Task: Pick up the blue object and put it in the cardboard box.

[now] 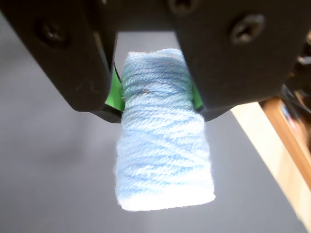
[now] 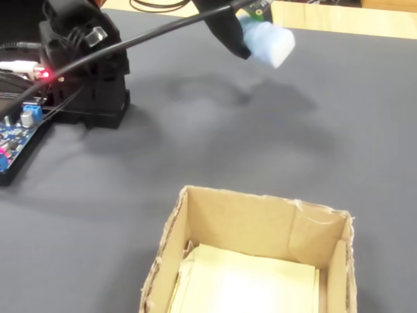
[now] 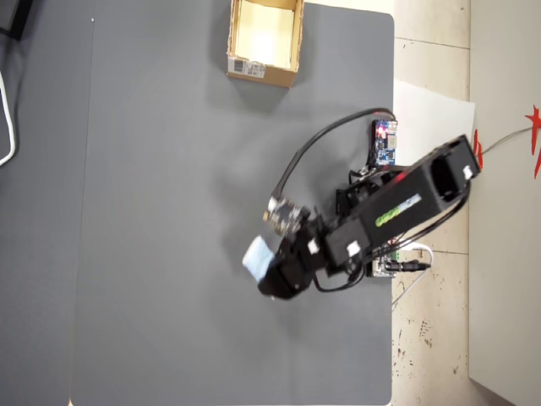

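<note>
1. In the overhead view, the blue object (image 3: 257, 256) hangs in the air above the middle of the tabletop (image 3: 169, 211), toward its lower half.
2. The gripper (image 1: 156, 99) is clamped across the block's upper part; the block's long axis runs out past the jaws.
3. The cardboard box (image 3: 264, 42) sits open at the tabletop's top edge, well apart from the load, so I judge the carry must run toward that edge.

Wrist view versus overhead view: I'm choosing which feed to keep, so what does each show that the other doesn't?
Only the wrist view shows the gripper shut on the blue object, its yarn-like ribbing and the green pads. Only the overhead view shows the cardboard box with its barcode label, the arm and the blue circuit board. Both show the held blue object above the grey mat.
</note>
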### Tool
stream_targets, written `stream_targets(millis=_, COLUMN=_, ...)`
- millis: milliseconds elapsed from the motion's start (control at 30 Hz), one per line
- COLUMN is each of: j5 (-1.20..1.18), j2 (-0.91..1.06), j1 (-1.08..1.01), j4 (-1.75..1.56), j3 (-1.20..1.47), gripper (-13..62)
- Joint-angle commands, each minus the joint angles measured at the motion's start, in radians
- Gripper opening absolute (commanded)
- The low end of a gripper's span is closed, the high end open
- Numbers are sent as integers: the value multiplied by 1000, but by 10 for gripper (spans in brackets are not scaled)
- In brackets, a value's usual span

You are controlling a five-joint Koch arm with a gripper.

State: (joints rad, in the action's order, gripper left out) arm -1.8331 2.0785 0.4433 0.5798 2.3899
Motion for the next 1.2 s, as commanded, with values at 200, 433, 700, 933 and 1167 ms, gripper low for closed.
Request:
stream_targets(millis=200, j5=58, j2=137, j1=-259, j4=-195, j3=41, gripper=123)
stream_targets(millis=433, j5=179, j2=170, j1=-471, j4=-387, j3=118, gripper=123)
stream_targets(millis=700, j5=341, j2=166, j1=-666, j4=-537, j3=132, gripper=123)
stream_targets(millis=933, j5=565, j2=153, j1=-896, j4=-552, j3=64, gripper=122)
stream_targets(millis=1167, j5=640, j2=51, j1=-1069, j4=-506, j3=-72, gripper=122)
